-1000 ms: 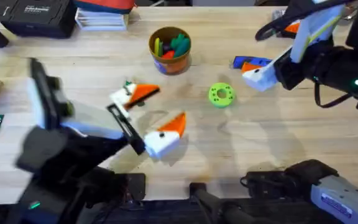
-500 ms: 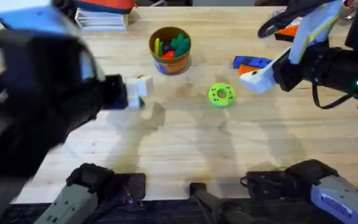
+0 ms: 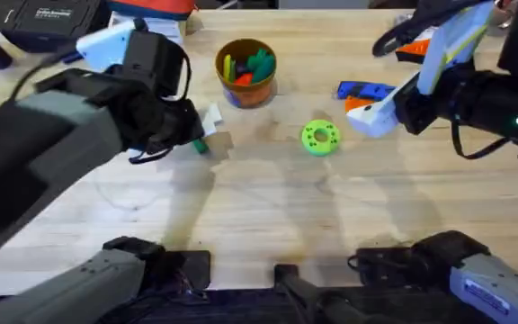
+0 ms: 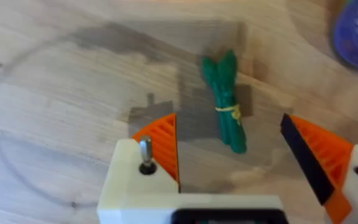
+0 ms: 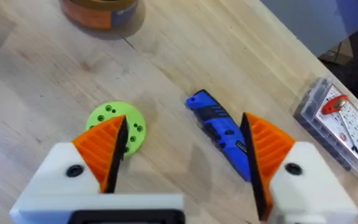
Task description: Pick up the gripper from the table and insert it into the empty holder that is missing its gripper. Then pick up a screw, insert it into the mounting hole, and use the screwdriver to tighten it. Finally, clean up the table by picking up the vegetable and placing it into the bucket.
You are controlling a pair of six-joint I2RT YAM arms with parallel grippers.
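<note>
The vegetable [image 4: 225,99], a small dark-green bundle with a yellow band, lies on the wood between the tips of my open left gripper [image 4: 235,155]. In the overhead view the left gripper [image 3: 209,133] hangs over the vegetable [image 3: 199,146], just left of the ochre bucket [image 3: 245,72]. Several coloured toys are in the bucket. My right gripper [image 3: 371,112] is open above the blue-handled screwdriver [image 3: 364,90], which lies flat between its orange pads [image 5: 107,146]. The orange gripper part sits in its holder on my left gripper, and the screw stands in the mounting hole.
A lime-green ring disc [image 3: 320,137] lies in the middle, left of the right gripper. A clear plastic box [image 5: 334,115] with a red item stands at the far right. Books and a black case sit along the back left edge.
My left arm has swung from the table's front left up and back, and now stands over the vegetable beside the bucket. The right arm has stayed put.
</note>
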